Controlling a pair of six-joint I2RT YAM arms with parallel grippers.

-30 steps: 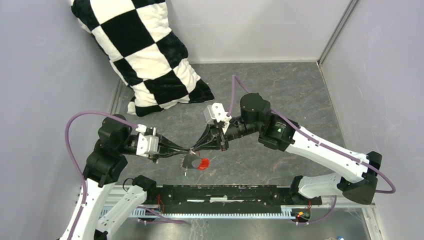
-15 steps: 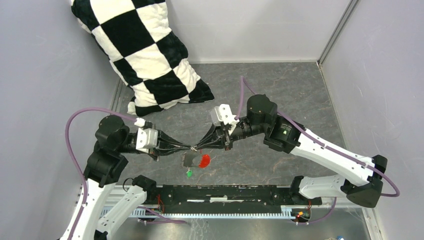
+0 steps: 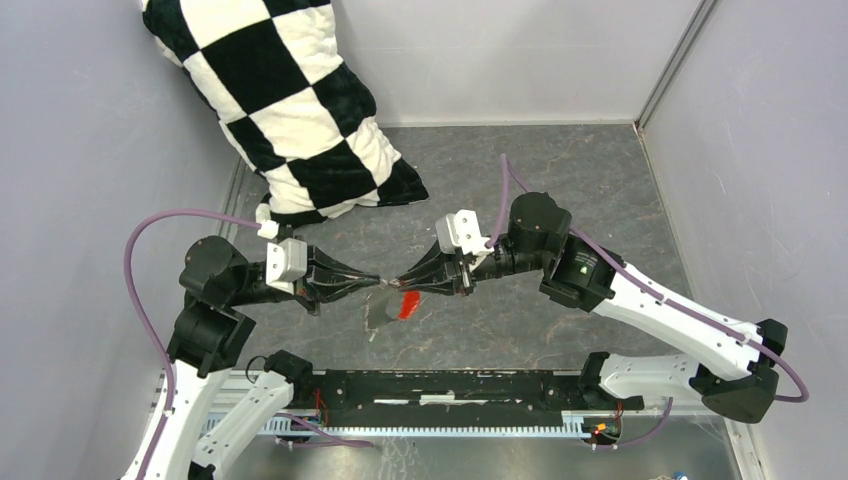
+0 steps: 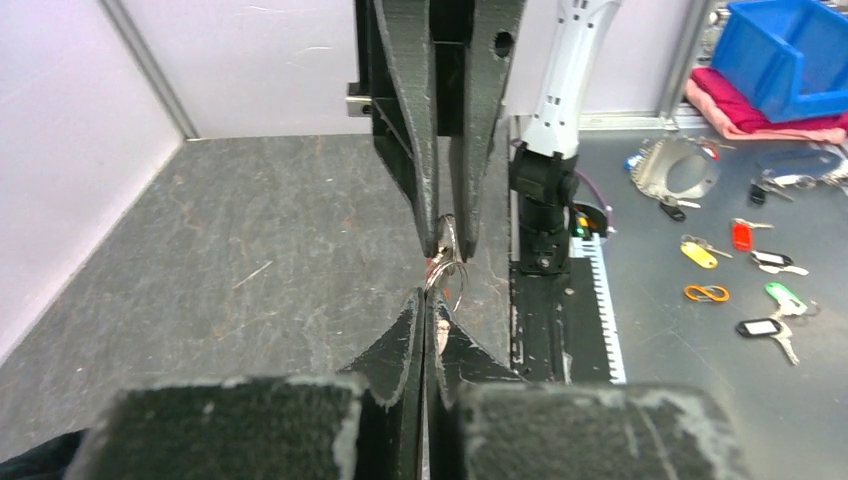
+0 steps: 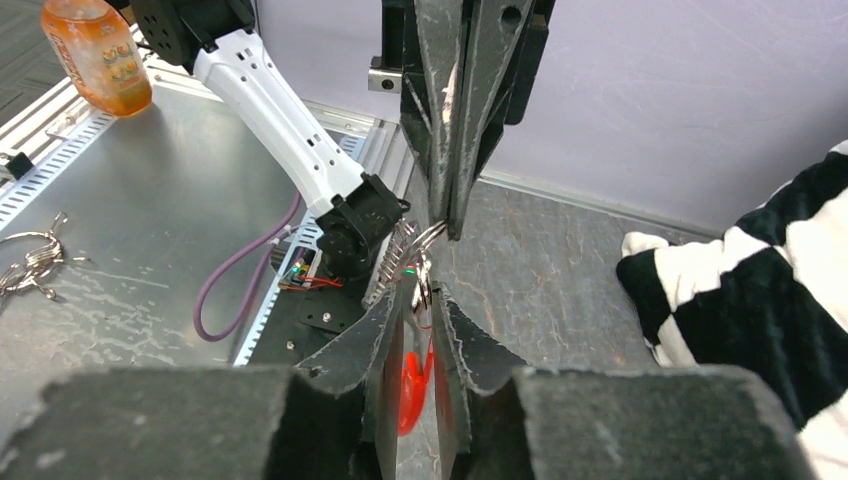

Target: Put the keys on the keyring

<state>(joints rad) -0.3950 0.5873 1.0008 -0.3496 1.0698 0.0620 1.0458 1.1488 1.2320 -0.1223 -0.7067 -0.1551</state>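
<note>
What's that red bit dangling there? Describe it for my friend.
Above the grey table, the left end effector and right end effector meet tip to tip on a silver keyring. The tag hangs beneath it, bright red against the black and silver around it.

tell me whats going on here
The left fingers and right fingers meet tip to tip above the table. The right ones are slightly open at the keyring, its red tag hanging below. The left ones are shut at the ring's edge. Whether anything is being threaded on is too small to tell.
</note>
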